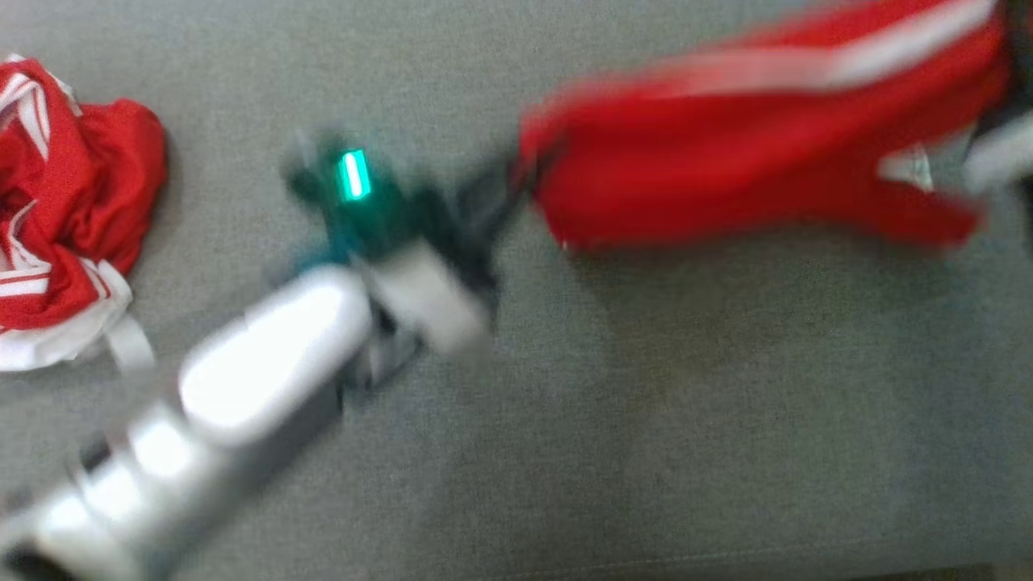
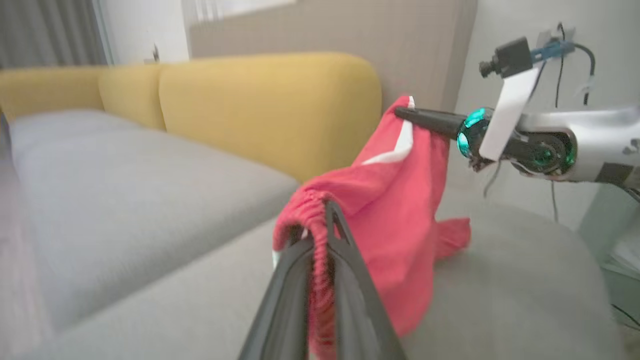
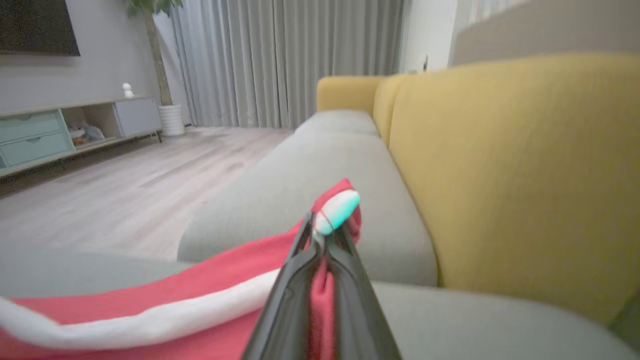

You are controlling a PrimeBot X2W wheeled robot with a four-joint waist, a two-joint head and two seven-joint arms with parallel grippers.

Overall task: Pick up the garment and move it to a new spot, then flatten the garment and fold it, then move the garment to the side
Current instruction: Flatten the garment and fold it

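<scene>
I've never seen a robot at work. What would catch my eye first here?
A bright red garment with a white stripe, stretched between the two arms' shut jaws over the grey sofa seat. At the head view's far left, a second red-and-white garment lies crumpled on the seat. Behind, the yellow back cushions stand out.

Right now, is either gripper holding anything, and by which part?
Both hold the red garment: the left gripper is shut on its elastic waistband, the right gripper on a fold by the white stripe.
</scene>
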